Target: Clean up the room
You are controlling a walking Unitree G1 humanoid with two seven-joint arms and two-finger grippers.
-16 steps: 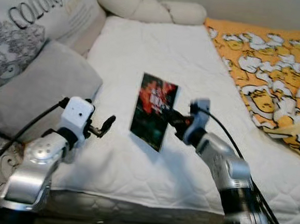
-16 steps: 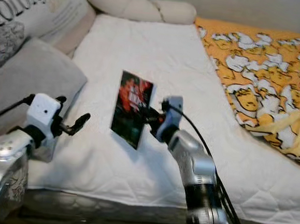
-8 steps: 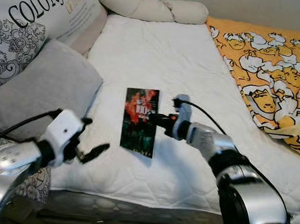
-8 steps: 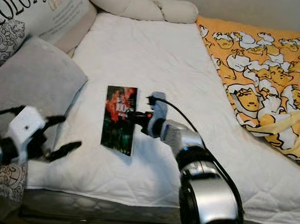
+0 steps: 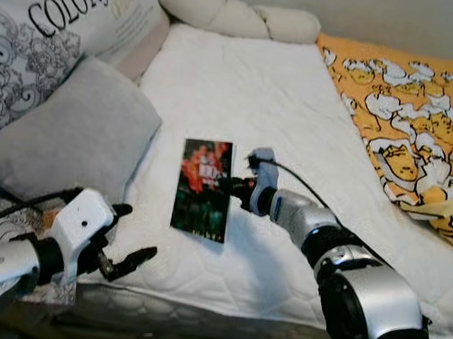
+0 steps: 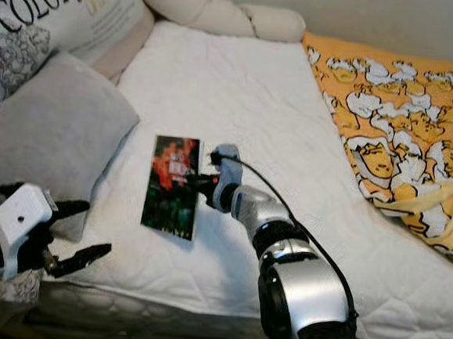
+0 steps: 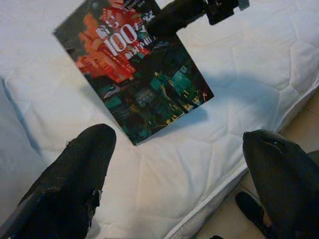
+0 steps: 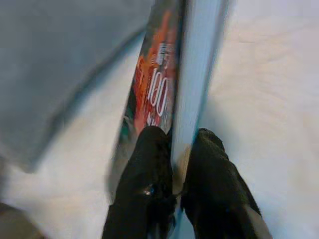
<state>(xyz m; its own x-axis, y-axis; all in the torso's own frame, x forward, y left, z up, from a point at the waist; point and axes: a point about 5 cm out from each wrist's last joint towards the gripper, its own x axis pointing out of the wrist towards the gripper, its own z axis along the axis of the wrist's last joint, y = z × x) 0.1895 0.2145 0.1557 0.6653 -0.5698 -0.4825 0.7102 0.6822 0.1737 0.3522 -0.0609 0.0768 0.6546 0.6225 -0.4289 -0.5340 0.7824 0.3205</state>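
Observation:
A dark book with a red and green cover marked "100" (image 5: 203, 188) is low over the white bed cover (image 5: 247, 100), near its front edge. My right gripper (image 5: 237, 188) is shut on the book's right edge; in the right wrist view its fingers (image 8: 149, 164) pinch the book (image 8: 187, 89) between them. My left gripper (image 5: 131, 237) stands open at the bed's front left corner, apart from the book. The left wrist view looks past its two spread fingertips (image 7: 84, 164) at the book (image 7: 134, 74).
A grey pillow (image 5: 64, 137) lies left of the book, with a printed cushion (image 5: 56, 38) behind it. A cream bolster (image 5: 239, 15) lies along the head of the bed. An orange patterned blanket (image 5: 411, 121) covers the right side. The floor (image 7: 294, 124) shows past the bed's front edge.
The book has come down a little but is still raised on edge, still held by my right gripper. My left arm has drawn back and down to the bed's front corner.

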